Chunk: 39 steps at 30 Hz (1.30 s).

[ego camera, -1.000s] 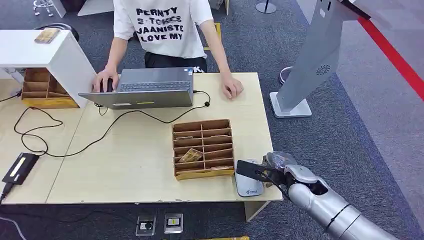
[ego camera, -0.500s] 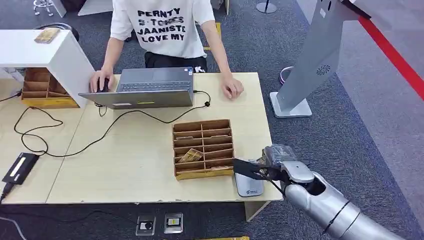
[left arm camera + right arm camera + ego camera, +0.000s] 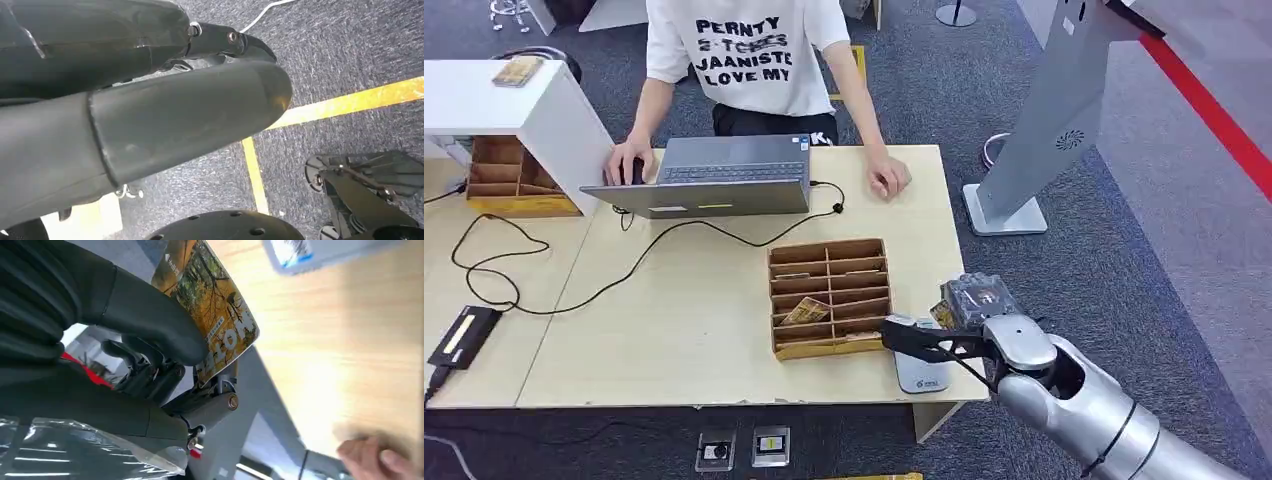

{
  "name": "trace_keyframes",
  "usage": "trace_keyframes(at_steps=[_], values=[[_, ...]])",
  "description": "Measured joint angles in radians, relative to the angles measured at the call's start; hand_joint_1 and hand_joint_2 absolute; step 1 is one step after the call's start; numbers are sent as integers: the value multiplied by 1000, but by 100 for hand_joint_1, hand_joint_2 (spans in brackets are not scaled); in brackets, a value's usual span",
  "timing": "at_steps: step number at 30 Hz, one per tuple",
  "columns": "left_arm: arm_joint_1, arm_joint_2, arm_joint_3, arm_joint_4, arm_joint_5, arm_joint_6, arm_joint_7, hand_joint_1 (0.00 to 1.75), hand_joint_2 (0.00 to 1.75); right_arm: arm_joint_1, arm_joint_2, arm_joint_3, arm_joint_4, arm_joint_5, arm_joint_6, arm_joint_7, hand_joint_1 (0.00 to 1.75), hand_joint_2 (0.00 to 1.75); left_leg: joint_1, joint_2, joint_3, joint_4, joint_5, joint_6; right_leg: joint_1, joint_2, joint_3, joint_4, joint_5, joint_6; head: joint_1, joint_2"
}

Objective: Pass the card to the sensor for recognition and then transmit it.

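My right hand (image 3: pixel 962 322) hovers just above the grey-white sensor (image 3: pixel 922 373), which lies at the table's near right corner. It pinches a yellow-orange card (image 3: pixel 215 305) printed with autumn trees between the thumb and dark fingers. From the head view just a sliver of the card (image 3: pixel 943 316) peeks out beside the hand. The sensor (image 3: pixel 320 252) lies blurred beyond the card in the right wrist view. My left hand (image 3: pixel 150 100) hangs over dark carpet and holds nothing, its thumb and a finger stretched out.
A wooden divided tray (image 3: pixel 829 297) with a card in it sits left of the sensor. A person uses a mouse beside a laptop (image 3: pixel 714 175) at the far side, one hand (image 3: pixel 889 180) resting on the table (image 3: pixel 674 330). A grey kiosk stand (image 3: pixel 1064 110) rises on the right.
My right hand has risen and shifted slightly left and forward over the sensor, still holding the card. The person's hands stay about where they were.
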<state>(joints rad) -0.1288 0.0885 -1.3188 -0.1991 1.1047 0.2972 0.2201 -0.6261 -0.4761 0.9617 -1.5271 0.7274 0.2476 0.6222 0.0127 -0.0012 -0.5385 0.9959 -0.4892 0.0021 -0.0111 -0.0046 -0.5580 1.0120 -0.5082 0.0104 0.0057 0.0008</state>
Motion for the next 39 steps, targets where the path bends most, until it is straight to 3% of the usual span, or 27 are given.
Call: trace_keyframes(at_steps=[4, 18, 39], values=[[0, 0, 0, 0, -2, -2, -1, 0, 0, 9, 2, 2, -23, -19, 25, -8, 175, 175, 0, 0, 0, 0, 0, 0, 0, 0, 0, 0, 0, 0, 0, 0], [0, 0, 2, 0, -21, -6, -7, 0, 0, 15, 5, 29, -30, -98, 15, -49, 175, 175, 0, 0, 0, 0, 0, 0, 0, 0, 0, 0, 0, 0, 0, 0], [0, 0, 2, 0, -40, -10, -10, 0, 0, 20, 3, 30, 25, -141, -29, -44, 175, 175, 0, 0, 0, 0, 0, 0, 0, 0, 0, 0, 0, 0, 0, 0]])
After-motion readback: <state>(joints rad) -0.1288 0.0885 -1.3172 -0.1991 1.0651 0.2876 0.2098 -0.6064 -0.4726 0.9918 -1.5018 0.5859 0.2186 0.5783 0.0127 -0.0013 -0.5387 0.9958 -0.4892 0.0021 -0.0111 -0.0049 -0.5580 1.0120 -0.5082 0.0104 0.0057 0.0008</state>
